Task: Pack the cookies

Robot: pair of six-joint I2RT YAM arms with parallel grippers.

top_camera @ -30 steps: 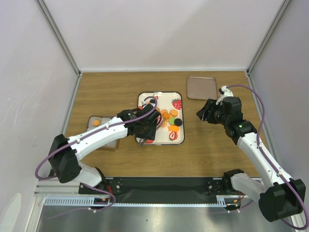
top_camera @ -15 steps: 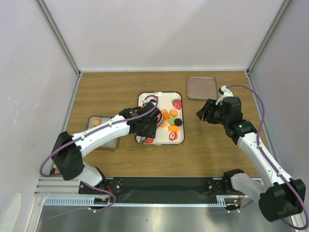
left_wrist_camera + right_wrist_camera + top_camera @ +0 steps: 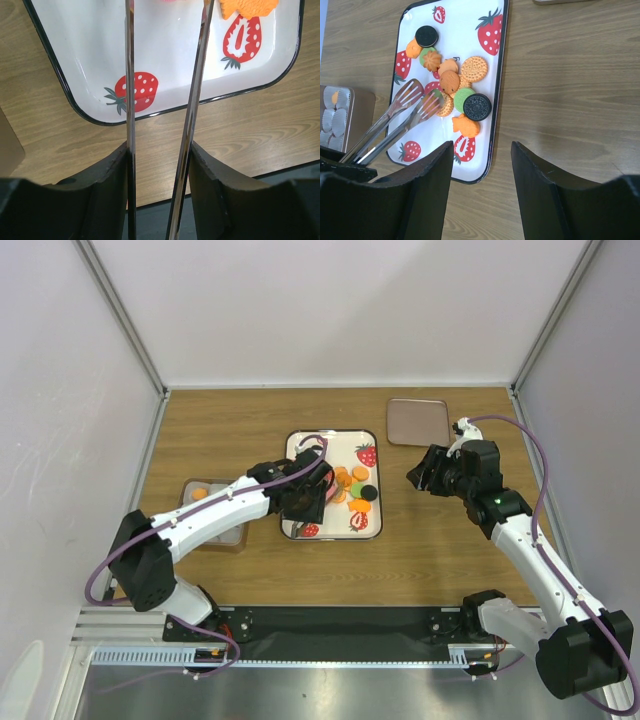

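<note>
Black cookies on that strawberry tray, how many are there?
2. In the right wrist view, one black cookie lies near the tray's upper left corner; the second black cookie lies against a green cookie by the tongs. Others could hide underneath.

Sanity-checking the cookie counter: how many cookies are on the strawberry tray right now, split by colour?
Black cookies: 2
Green cookies: 2
Orange cookies: about 8, they overlap
Pink cookies: 1, partly hidden by the tongs
Total: about 13

Lab cell: white panel walls [image 3: 350, 310]
</note>
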